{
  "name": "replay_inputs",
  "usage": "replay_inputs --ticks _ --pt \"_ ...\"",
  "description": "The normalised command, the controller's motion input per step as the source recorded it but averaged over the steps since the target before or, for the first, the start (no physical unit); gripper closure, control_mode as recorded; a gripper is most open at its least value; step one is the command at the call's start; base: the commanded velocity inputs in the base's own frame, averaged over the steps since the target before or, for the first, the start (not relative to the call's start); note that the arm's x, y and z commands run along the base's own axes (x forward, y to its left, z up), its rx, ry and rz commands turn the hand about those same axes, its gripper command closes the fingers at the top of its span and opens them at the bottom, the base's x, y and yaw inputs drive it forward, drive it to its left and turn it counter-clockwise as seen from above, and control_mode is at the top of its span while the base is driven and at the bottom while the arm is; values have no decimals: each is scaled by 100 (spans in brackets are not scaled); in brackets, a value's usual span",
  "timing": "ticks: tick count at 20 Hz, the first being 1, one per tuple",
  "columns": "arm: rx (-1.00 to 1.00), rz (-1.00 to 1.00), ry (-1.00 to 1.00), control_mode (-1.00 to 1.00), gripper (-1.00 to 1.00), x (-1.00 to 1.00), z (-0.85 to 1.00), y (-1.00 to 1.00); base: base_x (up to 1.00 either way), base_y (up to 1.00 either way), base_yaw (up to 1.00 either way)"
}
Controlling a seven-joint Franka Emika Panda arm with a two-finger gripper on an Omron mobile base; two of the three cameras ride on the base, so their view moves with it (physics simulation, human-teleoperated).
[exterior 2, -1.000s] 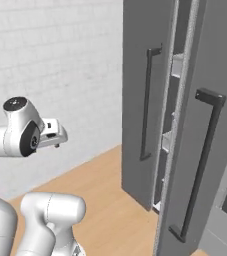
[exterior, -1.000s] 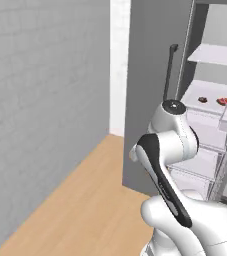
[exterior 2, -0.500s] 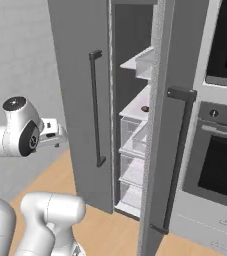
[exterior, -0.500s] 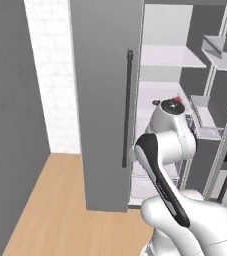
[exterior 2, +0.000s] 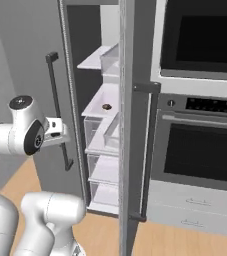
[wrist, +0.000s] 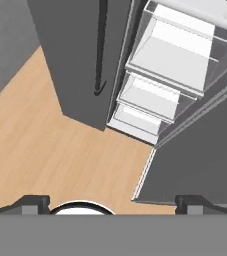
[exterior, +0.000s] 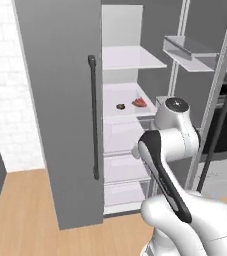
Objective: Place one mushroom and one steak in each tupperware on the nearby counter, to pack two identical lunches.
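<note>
- Far left in the left base view is a white brick wall (exterior: 2, 85), with wood floor (exterior: 22, 210) below it.
- Next comes the grey fridge door (exterior: 60, 100), standing open, with a dark vertical handle (exterior: 93, 117) down its right edge.
- Right of that door, the fridge (exterior: 127, 30) interior shows white shelves stacked above clear drawers (exterior: 122, 167).
- On the middle shelf (exterior: 122, 95) lies a mushroom (exterior: 120, 106), a small dark lump, with a steak (exterior: 139, 103), red, just to its right; the two sit near each other but apart.
- The arm (exterior: 172, 135) rises in front of the shelves at lower right of the left base view, its elbow level with the drawers.
- Further right, the second fridge door (exterior: 225, 75) stands edge-on, with a clear door bin (exterior: 192, 50) near its top.
- In the right base view the mushroom (exterior 2: 106, 106) shows as a dark dot on the same shelf, just left of the door edge (exterior 2: 126, 115); the steak cannot be made out there.
- The gripper (exterior 2: 60, 134) sits left of the fridge opening in that view, beside the dark handle, well apart from the shelf with the food.
- Right of the fridge, a wall oven (exterior 2: 200, 150) sits under a second dark-windowed oven (exterior 2: 200, 40).
- In the hand view the gripper (wrist: 112, 202) looks down at the floor and drawers; its two fingertips (wrist: 32, 202) stand wide apart with nothing between them.
</note>
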Motion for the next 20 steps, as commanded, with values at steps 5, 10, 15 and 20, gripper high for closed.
replay_inputs --ticks 5,10,15,20 --pt "0 0 0 100 -100 0 0 0 69 53 -55" --pt "0 0 0 100 -100 0 0 0 66 79 -29" --pt "0 0 0 100 -100 0 0 0 23 -42 -4" --pt "0 0 0 100 -100 0 0 0 37 -18 -4"
